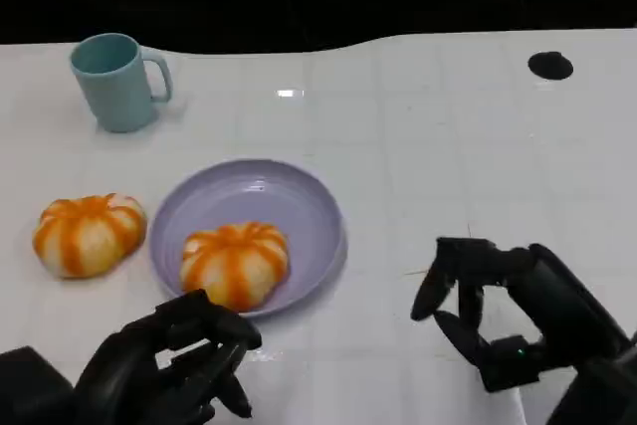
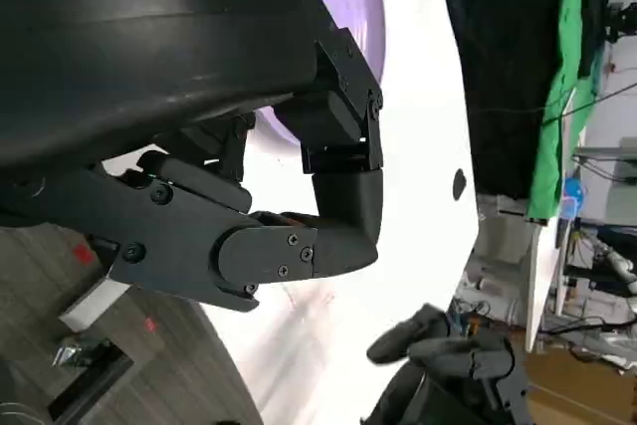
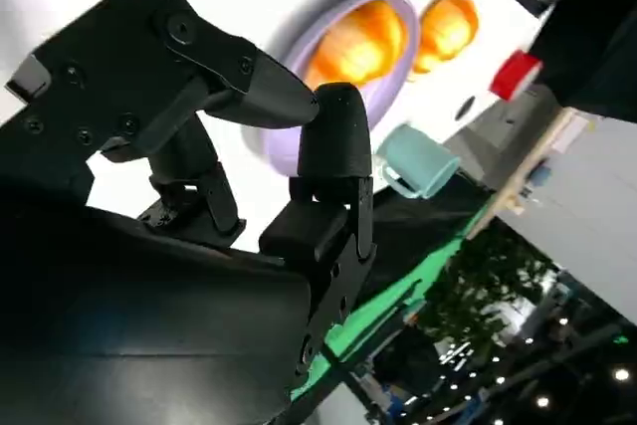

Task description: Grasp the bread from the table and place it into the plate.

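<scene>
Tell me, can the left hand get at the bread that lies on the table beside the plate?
Probably yes: the left hand holds nothing, and the bread lies uncovered just ahead, beside the plate.

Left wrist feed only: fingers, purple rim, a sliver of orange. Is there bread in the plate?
Observer: Yes, a bread lies in the plate, toward its near edge.
Operator: Any more outside it?
Observer: A second bread sits on the table, on the robot's left of the plate, apart from it.
Operator: Left robot hand holding anything?
Observer: No. The left robot hand holds nothing, just in front of the plate.
</scene>
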Motion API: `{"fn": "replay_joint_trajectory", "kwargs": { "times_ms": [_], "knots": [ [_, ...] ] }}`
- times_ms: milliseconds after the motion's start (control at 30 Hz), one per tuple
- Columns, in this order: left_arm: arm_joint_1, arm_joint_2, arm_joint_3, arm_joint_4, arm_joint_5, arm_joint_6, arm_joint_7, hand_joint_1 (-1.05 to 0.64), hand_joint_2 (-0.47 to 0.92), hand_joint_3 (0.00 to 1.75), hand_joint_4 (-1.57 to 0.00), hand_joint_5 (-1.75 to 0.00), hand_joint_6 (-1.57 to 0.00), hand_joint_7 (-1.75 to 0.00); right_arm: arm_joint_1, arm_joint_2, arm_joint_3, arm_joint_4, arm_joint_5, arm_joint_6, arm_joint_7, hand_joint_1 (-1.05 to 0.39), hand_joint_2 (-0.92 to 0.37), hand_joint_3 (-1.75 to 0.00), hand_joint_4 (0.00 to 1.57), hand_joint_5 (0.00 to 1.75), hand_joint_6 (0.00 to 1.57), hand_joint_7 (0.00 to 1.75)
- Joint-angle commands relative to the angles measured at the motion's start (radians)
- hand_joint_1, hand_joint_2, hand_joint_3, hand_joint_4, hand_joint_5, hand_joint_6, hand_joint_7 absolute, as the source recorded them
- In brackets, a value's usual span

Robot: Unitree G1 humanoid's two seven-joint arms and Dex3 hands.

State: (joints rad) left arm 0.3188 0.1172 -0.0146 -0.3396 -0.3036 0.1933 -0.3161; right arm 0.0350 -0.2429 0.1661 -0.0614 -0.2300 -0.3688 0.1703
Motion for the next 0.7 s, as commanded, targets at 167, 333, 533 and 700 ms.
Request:
{"fn": "replay_joint_trajectory", "kwargs": {
  "times_ms": [167,333,533,700],
  "knots": [
    [-0.003,0.01,0.007,-0.01,-0.003,0.019,0.008,-0.45,0.92,0.4,-0.7,-1.63,-0.72,-1.2,0.117,-0.067,-0.068,-0.113,-0.01,0.058,0.014,-0.19,-0.43,-1.27,0.84,1.75,0.77,1.41],
    [-0.003,0.012,0.007,-0.013,-0.004,0.022,0.004,-0.44,0.92,0.42,-0.69,-1.63,-0.71,-1.2,0.17,-0.072,-0.097,-0.168,-0.011,0.091,0.007,-0.18,-0.47,-1.2,0.87,1.75,0.75,1.47],
    [0.0,0.012,0.007,-0.026,-0.003,0.034,0.008,-0.44,0.92,0.42,-0.69,-1.63,-0.71,-1.2,0.225,-0.067,-0.119,-0.233,-0.035,0.147,0.002,-0.2,-0.51,-1.16,0.84,1.75,0.72,1.49],
    [0.001,0.013,0.016,-0.029,-0.017,0.046,0.004,-0.44,0.92,0.41,-0.69,-1.64,-0.71,-1.2,0.261,-0.051,-0.12,-0.254,-0.048,0.15,-0.023,-0.18,-0.52,-1.16,0.85,1.75,0.72,1.51]
  ]
}}
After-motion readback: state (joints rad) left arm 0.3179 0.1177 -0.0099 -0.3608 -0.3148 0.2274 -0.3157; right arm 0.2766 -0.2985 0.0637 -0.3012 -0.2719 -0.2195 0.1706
